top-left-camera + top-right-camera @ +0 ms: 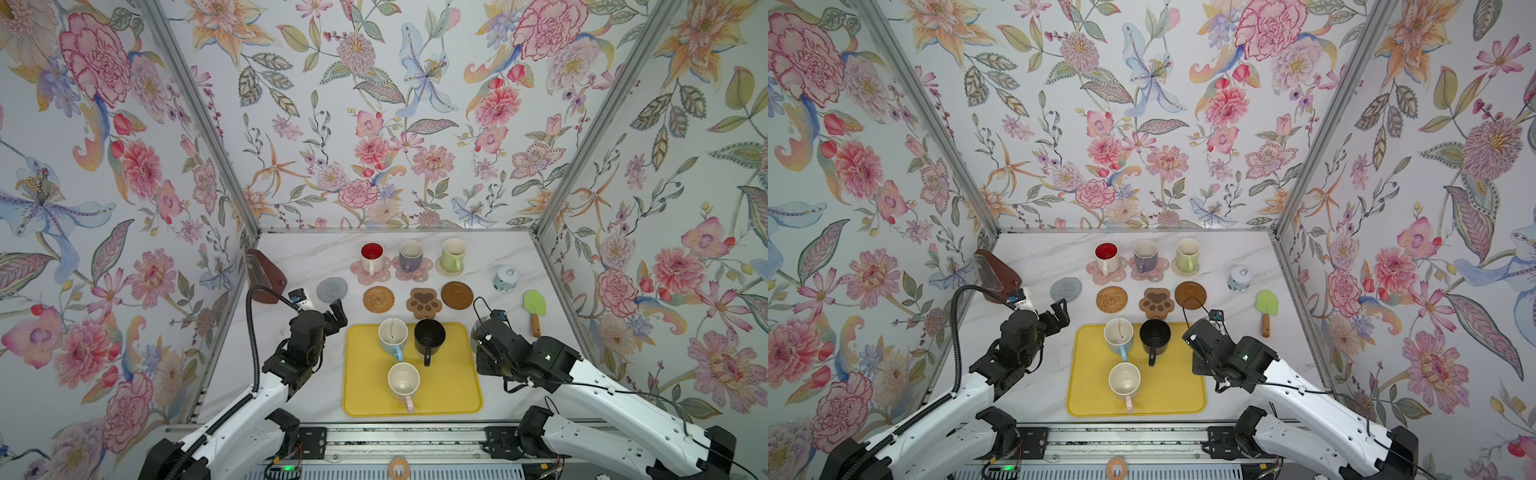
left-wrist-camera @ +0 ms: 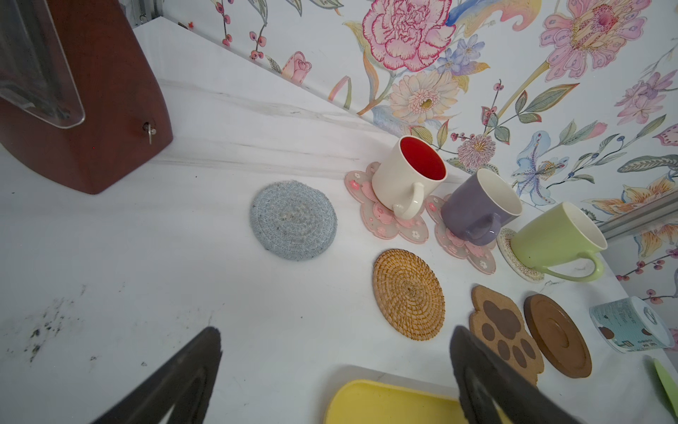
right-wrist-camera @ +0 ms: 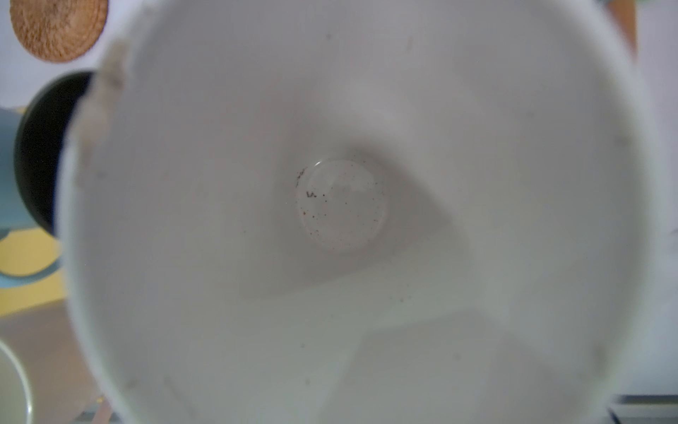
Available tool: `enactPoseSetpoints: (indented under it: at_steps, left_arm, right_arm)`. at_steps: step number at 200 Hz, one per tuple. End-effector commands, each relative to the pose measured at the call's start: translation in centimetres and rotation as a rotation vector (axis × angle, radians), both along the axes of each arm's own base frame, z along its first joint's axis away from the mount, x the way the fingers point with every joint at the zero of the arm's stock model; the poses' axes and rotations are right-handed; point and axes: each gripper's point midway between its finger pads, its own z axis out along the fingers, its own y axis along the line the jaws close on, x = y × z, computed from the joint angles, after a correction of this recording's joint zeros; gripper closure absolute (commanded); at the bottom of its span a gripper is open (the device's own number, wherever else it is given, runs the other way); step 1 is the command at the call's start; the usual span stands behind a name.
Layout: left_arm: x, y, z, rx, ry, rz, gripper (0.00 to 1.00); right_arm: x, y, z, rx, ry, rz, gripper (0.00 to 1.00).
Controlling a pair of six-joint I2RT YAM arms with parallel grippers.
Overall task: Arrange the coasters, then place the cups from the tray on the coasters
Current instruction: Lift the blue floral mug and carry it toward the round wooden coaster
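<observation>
Over the right edge of the yellow tray (image 1: 453, 386), in both top views, the right gripper (image 1: 482, 332) hangs with its wrist covering nearly all of a white-lined mug (image 1: 473, 338). Only a grey sliver of that mug shows, and the jaws are hidden. The left gripper (image 1: 338, 311) stands off the tray's far left corner, its jaws released, spread wide and empty, pointing toward the coaster rows. On the tray the light blue mug (image 1: 392, 336), black mug (image 1: 429, 336) and pink mug (image 1: 403, 380) stand upright, handles toward the near edge. The tray's long axis runs left to right.

From the left wrist, the left gripper (image 2: 337, 330) has only bare tabletop (image 2: 146, 257) and a tray corner (image 2: 385, 400) between its jaws. Beyond them lie the grey woven coaster (image 2: 293, 220) and rattan coaster (image 2: 409, 293), both bare. Further on, the red-lined white mug (image 2: 403, 180), lilac mug (image 2: 477, 205) and light green mug (image 2: 554, 235) sit on coasters, handles toward the camera.

From the right wrist, the camera looks straight down the mouth of the white-lined mug (image 3: 341, 205), which fills the frame; its handle is out of sight. The jaws do not show here, but they are clenched on this mug. The black mug (image 3: 40, 147) and tray (image 3: 25, 253) peek past its rim.
</observation>
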Motion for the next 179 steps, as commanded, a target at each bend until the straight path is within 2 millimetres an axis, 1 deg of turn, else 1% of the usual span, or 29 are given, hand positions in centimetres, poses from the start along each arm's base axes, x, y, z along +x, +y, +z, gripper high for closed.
enactPoseSetpoints:
  at_steps: [1,18,20,23,37,51,72,104,128,161,179]
  left_arm:
    - [-0.7,1.2,-0.8,0.015,0.024,0.042,0.01]
    - [-0.9,1.2,-0.7,0.011,0.026,0.034,0.01]
    - [-0.9,1.2,-0.7,0.01,0.027,0.033,0.01]
    - [-0.9,1.2,-0.7,0.011,0.029,0.032,0.01]
    - [-1.2,1.2,-0.6,0.011,0.035,0.031,0.01]
    - [-1.5,1.4,-0.7,0.012,0.039,0.032,0.01]
    - [-2.0,1.8,-0.9,-0.001,0.037,0.042,0.01]
    - [-2.7,2.1,-0.9,-0.004,0.047,0.047,0.01]
    - [-3.0,2.3,-1.2,-0.001,0.054,0.049,0.01]
    - [-3.2,2.4,-0.8,-0.008,0.047,0.052,0.01]
    - [-3.2,2.5,-0.7,-0.008,0.049,0.055,0.01]
  right_arm:
    - [4.3,1.7,1.9,0.065,-0.087,0.099,1.0]
    - [7.1,2.4,2.1,0.061,-0.11,0.122,1.0]
    - [7.6,1.9,2.2,0.058,-0.115,0.104,1.0]
    - [8.1,1.7,1.9,0.049,-0.109,0.101,1.0]
    - [10.5,1.9,1.7,0.045,-0.109,0.11,1.0]
    - [12.5,1.9,1.3,0.03,-0.108,0.116,1.0]
    - [15.0,1.8,0.4,0.023,-0.099,0.121,1.0]
    - [17.6,2.0,-1.3,0.015,-0.068,0.138,1.0]
    - [19.2,2.3,-1.9,0.016,-0.078,0.147,1.0]
    - [20.8,2.5,-2.5,0.003,-0.077,0.149,1.0]
    - [21.2,2.5,-2.9,0.008,-0.069,0.147,1.0]
